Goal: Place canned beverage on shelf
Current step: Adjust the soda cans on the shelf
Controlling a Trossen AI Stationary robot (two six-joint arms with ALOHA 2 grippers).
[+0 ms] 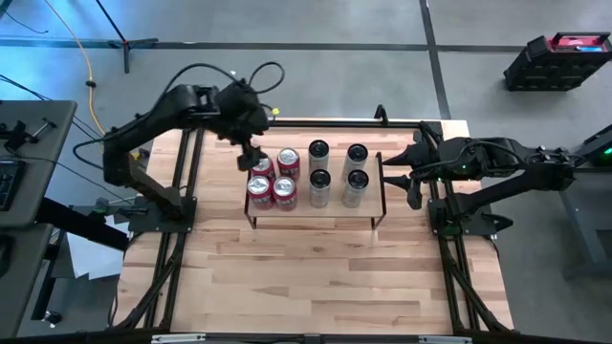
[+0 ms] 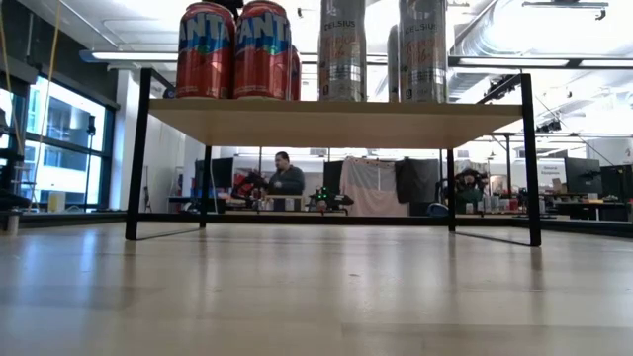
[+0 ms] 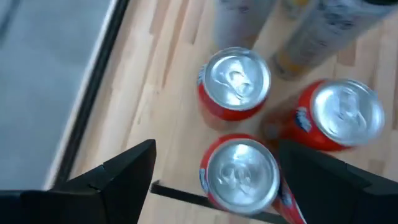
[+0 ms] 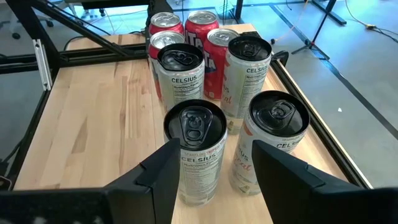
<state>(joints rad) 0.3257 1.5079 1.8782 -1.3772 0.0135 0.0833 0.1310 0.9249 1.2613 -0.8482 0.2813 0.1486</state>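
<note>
Jaws: left gripper [image 1: 251,159] spread open above red cans [image 1: 273,178], holding nothing; right gripper [image 1: 405,178] parted, empty, just beside shelf [image 1: 316,212] end rail. High view: four red cans, four slim silver cans [image 1: 338,172] upright on shelf. Low view: cans atop board. Wrist views: can tops between fingers

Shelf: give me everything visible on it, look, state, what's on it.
The shelf is a low rectangular light-wood board on a thin black wire frame with raised end rails, standing level on the table. Eight upright cans rest on it: four red cans at the left end, four slim silver cans at the right. Neither gripper touches it.
</note>
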